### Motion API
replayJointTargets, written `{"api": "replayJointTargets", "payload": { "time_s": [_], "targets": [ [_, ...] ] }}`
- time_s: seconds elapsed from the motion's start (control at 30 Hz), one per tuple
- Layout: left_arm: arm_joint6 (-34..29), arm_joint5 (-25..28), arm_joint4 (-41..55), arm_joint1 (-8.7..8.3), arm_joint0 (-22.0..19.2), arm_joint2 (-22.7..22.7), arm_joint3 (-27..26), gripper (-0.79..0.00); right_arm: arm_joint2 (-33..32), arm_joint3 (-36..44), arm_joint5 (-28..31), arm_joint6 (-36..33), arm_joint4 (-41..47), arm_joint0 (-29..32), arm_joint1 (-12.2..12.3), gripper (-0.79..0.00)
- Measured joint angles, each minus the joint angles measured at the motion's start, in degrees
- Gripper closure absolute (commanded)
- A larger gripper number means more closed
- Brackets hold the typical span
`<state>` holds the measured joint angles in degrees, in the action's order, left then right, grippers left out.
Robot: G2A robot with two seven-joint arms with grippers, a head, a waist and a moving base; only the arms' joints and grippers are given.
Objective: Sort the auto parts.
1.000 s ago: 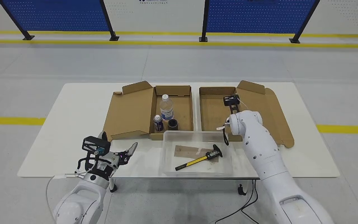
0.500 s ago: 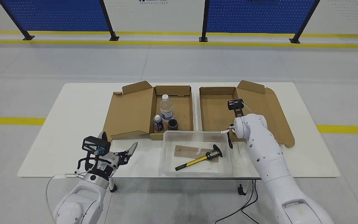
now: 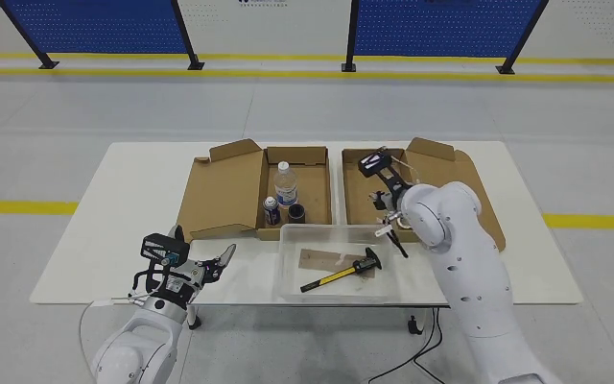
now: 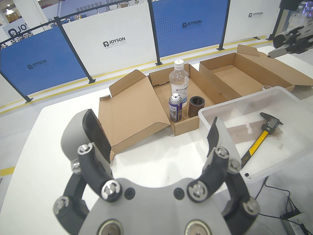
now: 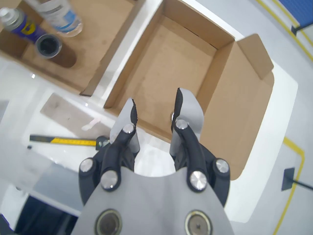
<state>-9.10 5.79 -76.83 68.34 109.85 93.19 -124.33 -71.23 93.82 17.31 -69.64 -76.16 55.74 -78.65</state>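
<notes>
A yellow-and-black caliper [image 3: 338, 272] lies in a clear plastic tray [image 3: 288, 284] at the table's front. Behind the tray, the left cardboard box [image 3: 312, 161] holds a clear bottle [image 3: 285, 182], a blue spray can [image 3: 271, 209] and a black cylinder [image 3: 295, 212]. The right cardboard box [image 3: 365, 192] holds a small ring near its front right corner. My right gripper [image 5: 156, 99] hangs open above that box's near part, with nothing between its fingers; the caliper [image 5: 63, 141] lies off to its side. My left gripper [image 4: 152, 121] stands open and holds nothing over the table's front left, short of the tray [image 4: 220, 108].
The boxes' flaps [image 3: 225, 192] lie spread on the table on both outer sides. White tabletop [image 3: 125, 202] lies bare at the left and at the far right. A cable [image 4: 281, 192] hangs below the table's front edge.
The right arm's wrist has swung leftward and back over the right box. The left arm has kept still.
</notes>
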Motion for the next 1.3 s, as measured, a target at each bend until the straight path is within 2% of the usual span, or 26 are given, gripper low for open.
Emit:
{"api": "replayJointTargets", "payload": {
  "time_s": [0.13, 0.17, 0.4, 0.53, 0.73, 1.0, 1.3],
  "targets": [
    [0.0, 0.0, 0.0, 0.00, 0.0, 0.0, 0.0, -0.785, -0.9, 6.0, 11.1, -6.1, 5.7, 3.8, 1.1, -0.326],
    [0.0, 0.0, 0.0, 0.00, 0.0, 0.0, 0.0, -0.785, -0.4, 6.6, 12.3, -6.3, 6.6, 4.6, 1.5, -0.332],
    [0.0, 0.0, 0.0, 0.00, 0.0, 0.0, 0.0, -0.785, 8.2, 4.6, 16.7, -0.6, 6.4, 6.4, 6.4, -0.302],
    [0.0, 0.0, 0.0, 0.00, 0.0, 0.0, 0.0, -0.785, 14.3, 1.9, 19.0, 1.6, 5.7, 4.6, 9.8, -0.320],
    [0.0, 0.0, 0.0, 0.00, 0.0, 0.0, 0.0, -0.785, 20.4, -1.2, 18.7, 1.4, 7.2, 0.7, 13.1, -0.357],
    [0.0, 0.0, 0.0, 0.00, 0.0, 0.0, 0.0, -0.785, 29.4, -5.6, 19.2, 1.9, 10.3, -5.1, 14.2, -0.320],
    [0.0, 0.0, 0.0, 0.00, 0.0, 0.0, 0.0, -0.785, 38.0, -10.7, 19.5, 2.2, 9.4, -10.9, 13.4, -0.326]
  ]
}}
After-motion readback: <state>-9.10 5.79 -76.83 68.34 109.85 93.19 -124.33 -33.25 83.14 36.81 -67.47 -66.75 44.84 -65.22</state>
